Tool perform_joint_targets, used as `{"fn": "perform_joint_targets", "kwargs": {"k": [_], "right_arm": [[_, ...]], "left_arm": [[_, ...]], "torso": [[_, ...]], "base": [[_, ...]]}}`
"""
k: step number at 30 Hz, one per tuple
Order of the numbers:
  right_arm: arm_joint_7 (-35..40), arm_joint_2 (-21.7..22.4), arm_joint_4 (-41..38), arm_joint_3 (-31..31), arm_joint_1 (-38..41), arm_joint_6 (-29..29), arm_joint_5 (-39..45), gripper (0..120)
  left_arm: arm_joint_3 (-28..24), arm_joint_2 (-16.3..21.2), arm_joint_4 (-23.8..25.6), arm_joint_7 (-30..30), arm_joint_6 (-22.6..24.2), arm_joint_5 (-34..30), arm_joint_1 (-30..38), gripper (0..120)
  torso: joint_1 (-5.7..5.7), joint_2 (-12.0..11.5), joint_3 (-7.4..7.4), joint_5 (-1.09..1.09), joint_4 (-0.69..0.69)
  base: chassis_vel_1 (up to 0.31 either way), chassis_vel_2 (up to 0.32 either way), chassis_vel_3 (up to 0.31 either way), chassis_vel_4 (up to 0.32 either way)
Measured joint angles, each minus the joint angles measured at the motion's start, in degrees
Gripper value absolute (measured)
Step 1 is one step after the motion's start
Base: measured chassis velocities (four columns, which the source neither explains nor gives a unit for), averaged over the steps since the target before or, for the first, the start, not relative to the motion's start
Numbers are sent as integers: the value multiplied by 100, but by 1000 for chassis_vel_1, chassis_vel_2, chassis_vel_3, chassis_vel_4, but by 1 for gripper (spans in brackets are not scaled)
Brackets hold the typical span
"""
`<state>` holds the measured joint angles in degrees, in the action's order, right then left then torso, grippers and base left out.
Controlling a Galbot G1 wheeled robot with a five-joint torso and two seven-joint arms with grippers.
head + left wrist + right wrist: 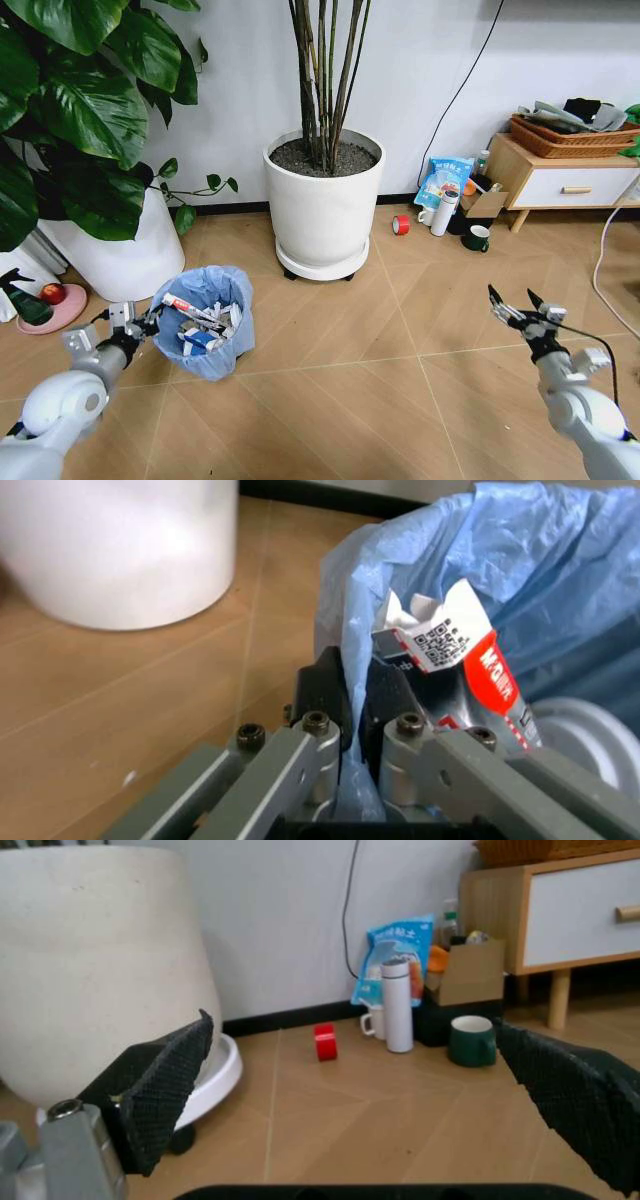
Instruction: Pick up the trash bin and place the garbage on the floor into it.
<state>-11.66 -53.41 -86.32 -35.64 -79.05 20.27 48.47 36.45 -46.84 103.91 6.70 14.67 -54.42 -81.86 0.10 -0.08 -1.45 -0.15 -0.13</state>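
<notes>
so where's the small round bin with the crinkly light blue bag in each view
Head view: the small round bin with the crinkly light blue plastic bag stands on the floor at lower left, litter inside, the left gripper at its rim.
Left wrist view: its blue bag fills the upper right, the rim pinched between the fingers.
Right wrist view: not in it.
Shared landmark, head and right wrist: the large white plant pot.

A white wall (pixel 430 60) with a dark baseboard is met by the chevron-planked floor (pixel 400 330) — a low wooden cabinet (pixel 560 180) with a white drawer is set against it.
</notes>
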Motion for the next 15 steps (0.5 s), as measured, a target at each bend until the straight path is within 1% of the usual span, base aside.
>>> {"fn": "perform_joint_targets", "kwargs": {"k": [2, 3, 4, 7, 10, 12, 15], "right_arm": [[-2, -54, -124, -6, -50, 9, -78, 100], [-4, -73, -182, -13, -74, 9, -128, 100], [-4, -73, -182, -13, -74, 9, -128, 100], [-47, -156, -251, -101, -155, 27, -334, 100], [-89, -209, -259, -207, -235, 52, -402, 100], [-136, -276, -259, -370, -311, 94, -476, 100], [-149, -304, -249, -409, -317, 102, -486, 100]], "left_arm": [[199, -97, 2, -16, -6, 90, -153, 0], [329, -160, 13, -24, -8, 117, -238, 0], [329, -160, 13, -24, -8, 117, -238, 0], [638, -367, 11, -121, -39, 211, -429, 0], [714, -426, -42, -170, -51, 233, -459, 0], [751, -448, -111, -208, -60, 239, -445, 0], [795, -463, -113, -227, -66, 238, -460, 0]], "torso": [[0, 0, 0, -6, 1], [0, 0, 0, -4, 2], [0, 0, 0, -4, 2], [0, 0, 0, -4, 2], [0, 0, -1, -3, 2], [1, 0, -1, -5, -1], [1, 0, -1, -5, -2]], "base": [[0, 0, 0, 0], [0, 0, 0, 0], [0, 0, 0, 0], [0, 0, 0, 0], [0, 0, 0, 0], [0, 0, 0, 0], [0, 0, 0, 0]]}}
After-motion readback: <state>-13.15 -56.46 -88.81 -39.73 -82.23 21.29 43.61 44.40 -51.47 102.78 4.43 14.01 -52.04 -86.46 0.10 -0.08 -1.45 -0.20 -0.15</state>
